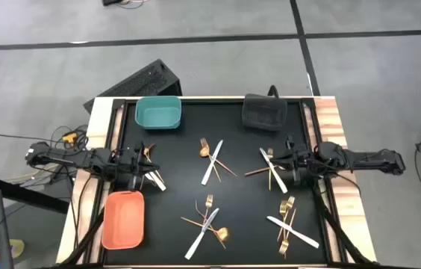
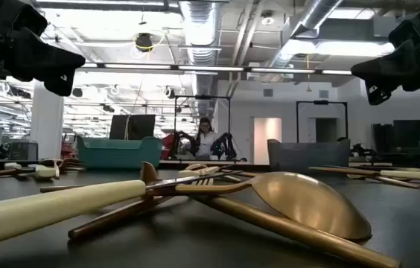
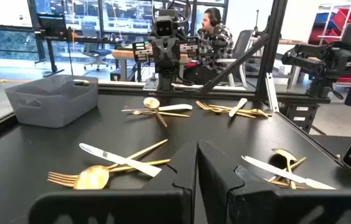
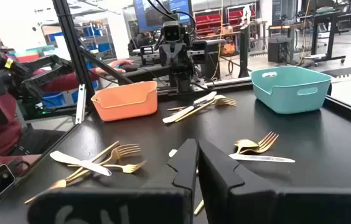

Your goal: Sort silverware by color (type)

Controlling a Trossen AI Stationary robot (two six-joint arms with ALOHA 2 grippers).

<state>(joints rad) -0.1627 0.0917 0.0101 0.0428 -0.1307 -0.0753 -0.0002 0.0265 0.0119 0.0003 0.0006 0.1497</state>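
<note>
Both jaws are closed, empty. The right gripper (image 1: 291, 160) hangs at the tabletop's right edge, its nearest cutlery pile (image 1: 270, 167) just inward, knife lengthwise front-to-back.

Bright overhead ceiling lights (image 2: 195, 15); glare on the blurred foreground spoon (image 2: 307, 201).
</note>
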